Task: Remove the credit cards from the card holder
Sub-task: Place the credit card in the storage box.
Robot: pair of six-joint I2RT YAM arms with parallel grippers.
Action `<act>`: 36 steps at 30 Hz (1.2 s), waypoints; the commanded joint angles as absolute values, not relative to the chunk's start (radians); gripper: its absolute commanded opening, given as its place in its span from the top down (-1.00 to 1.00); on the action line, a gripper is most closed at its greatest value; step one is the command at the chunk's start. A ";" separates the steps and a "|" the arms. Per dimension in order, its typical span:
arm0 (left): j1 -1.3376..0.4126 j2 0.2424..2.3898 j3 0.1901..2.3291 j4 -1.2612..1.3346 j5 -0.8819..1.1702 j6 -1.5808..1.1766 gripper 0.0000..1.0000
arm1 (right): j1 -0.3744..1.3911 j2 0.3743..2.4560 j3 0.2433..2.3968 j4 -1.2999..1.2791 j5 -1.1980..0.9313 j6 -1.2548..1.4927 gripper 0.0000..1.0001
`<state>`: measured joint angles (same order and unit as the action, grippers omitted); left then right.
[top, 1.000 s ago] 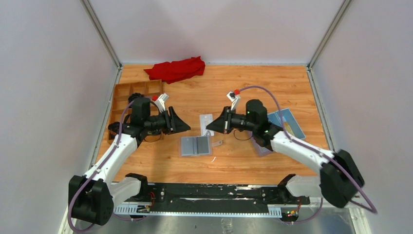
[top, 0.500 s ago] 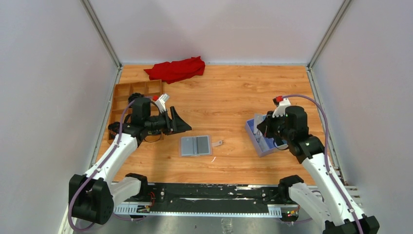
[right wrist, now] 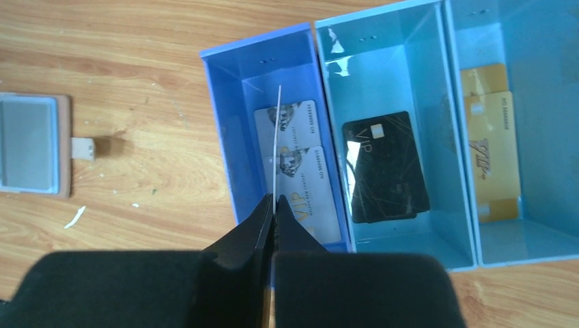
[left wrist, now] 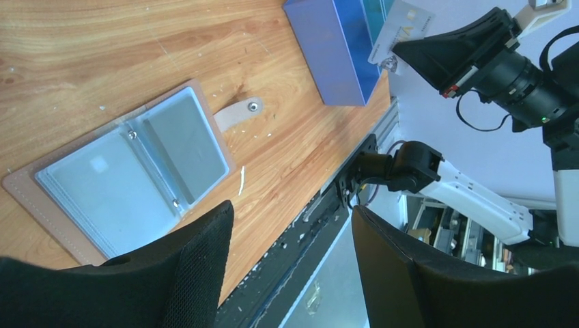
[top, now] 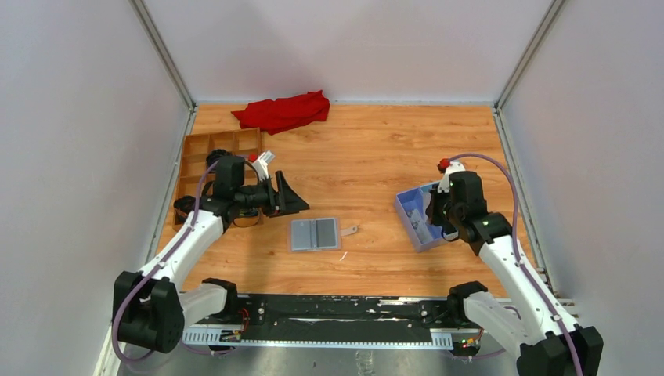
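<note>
My right gripper [right wrist: 273,205] is clamped on one pale credit card [right wrist: 276,143], held edge-on over the blue box [right wrist: 229,123], right of the open card holder [top: 315,233]. Inside the box lie two grey cards [right wrist: 304,178], a black card [right wrist: 382,167] and two gold cards [right wrist: 491,157], all marked "VIP". My left gripper [left wrist: 290,225] stands open.

The wooden table [top: 376,141] carries an open card holder [top: 315,233]. A brown compartment tray [top: 210,144] sits far-left of it, a red cloth [top: 283,111] beyond it and a blue box [top: 409,210] to its right.

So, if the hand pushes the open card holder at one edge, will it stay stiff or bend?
Likely it bends: the card holder lies open flat with a middle fold. Thin and flat, it probably slides on the table, not tips. Its glossy sleeves may be slippery.
</note>
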<state>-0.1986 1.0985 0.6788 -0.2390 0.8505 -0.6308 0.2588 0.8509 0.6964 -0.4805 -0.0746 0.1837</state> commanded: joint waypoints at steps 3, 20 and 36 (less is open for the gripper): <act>-0.193 1.153 0.763 -0.227 0.892 -0.594 -0.39 | 0.244 0.779 0.629 -0.476 0.087 0.197 1.00; -0.209 1.410 0.995 -0.451 0.899 -0.348 -0.41 | 0.242 1.013 0.677 -0.447 -0.212 0.077 1.00; -0.230 1.305 0.932 -0.416 0.867 -0.409 -0.41 | 0.225 1.110 0.836 -0.622 -0.157 0.110 -0.05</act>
